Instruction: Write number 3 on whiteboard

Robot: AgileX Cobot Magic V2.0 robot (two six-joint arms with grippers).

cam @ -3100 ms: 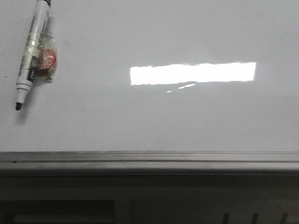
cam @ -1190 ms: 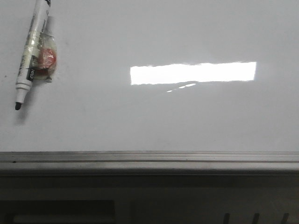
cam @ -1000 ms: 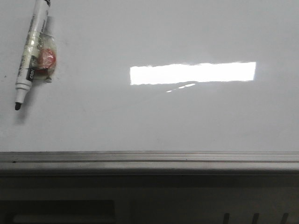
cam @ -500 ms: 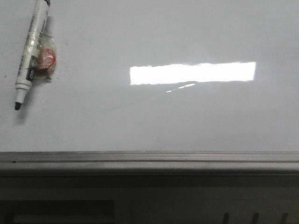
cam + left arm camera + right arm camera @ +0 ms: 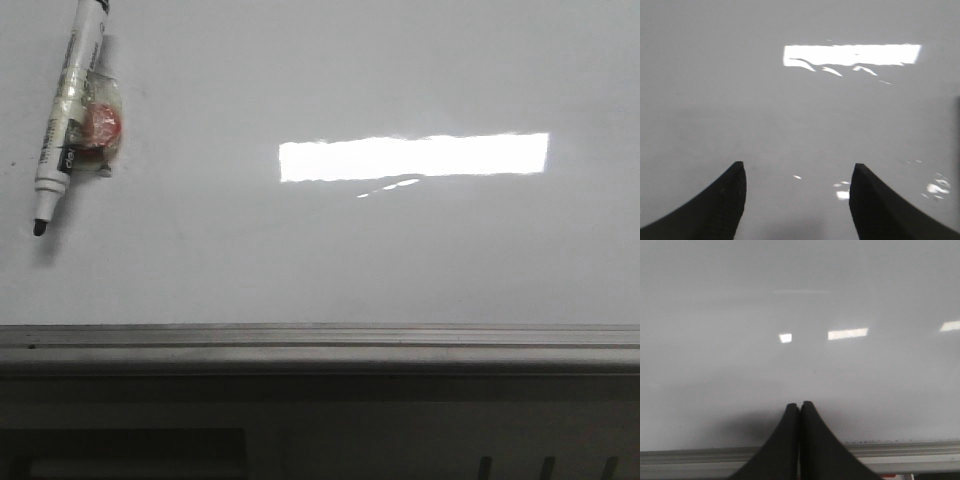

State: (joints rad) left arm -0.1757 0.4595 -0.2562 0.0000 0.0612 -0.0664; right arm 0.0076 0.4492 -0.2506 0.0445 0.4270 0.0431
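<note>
Glossy whiteboard point(image 5: 330, 250) fills the front view, no digit drawn on it.

Its white surface carries a bright rectangular glare, with a grey metal rail along the near edge. An uncapped white marker point(image 5: 66, 115) with a taped red lump lies at the board's far left, tip toward the rail. The left gripper point(image 5: 797, 200) hangs spread wide and empty; the right gripper point(image 5: 800, 412) is pressed closed, empty, above the rail.
</note>
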